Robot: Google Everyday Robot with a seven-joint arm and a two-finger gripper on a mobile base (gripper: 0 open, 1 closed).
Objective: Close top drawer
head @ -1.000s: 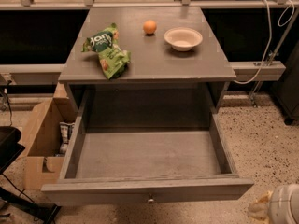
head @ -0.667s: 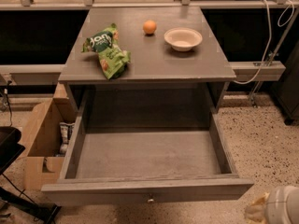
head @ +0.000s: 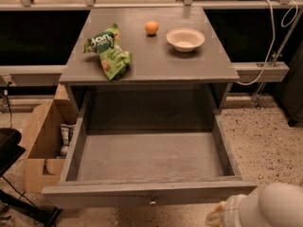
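Top drawer: the top drawer (head: 142, 189) stands pulled far out of the table (head: 156, 63) toward my camera, a wide, deep box of matt grey wood with straight side walls and a plain flat front

Knob: one small round metal knob (head: 152, 203) at the centre of the front, catching a glint of light

End effector: the end effector (head: 218, 215) sits at the lower right corner of my view, just in front of the drawer's right end, a pale yellowish tip beside a smooth, rounded white housing; I cannot tell whether it is apart or together

Table: square grey top with a dull, slightly scuffed finish

Snack bag: a crinkled, glossy green snack bag (head: 108, 51) lies on the left of the top; it has white lettering that I cannot read in full

Orange: a small round orange (head: 151, 27) near the back edge, apart from the bag

Bowl: a shallow cream bowl (head: 185, 39), round with a wide rim, just right of the orange

Cardboard box: an open brown cardboard box (head: 41, 143) on the floor (head: 265, 141) left of the drawer

Floor: pale speckled stone

Cable: a white cable (head: 271, 37) hangs at the right rear
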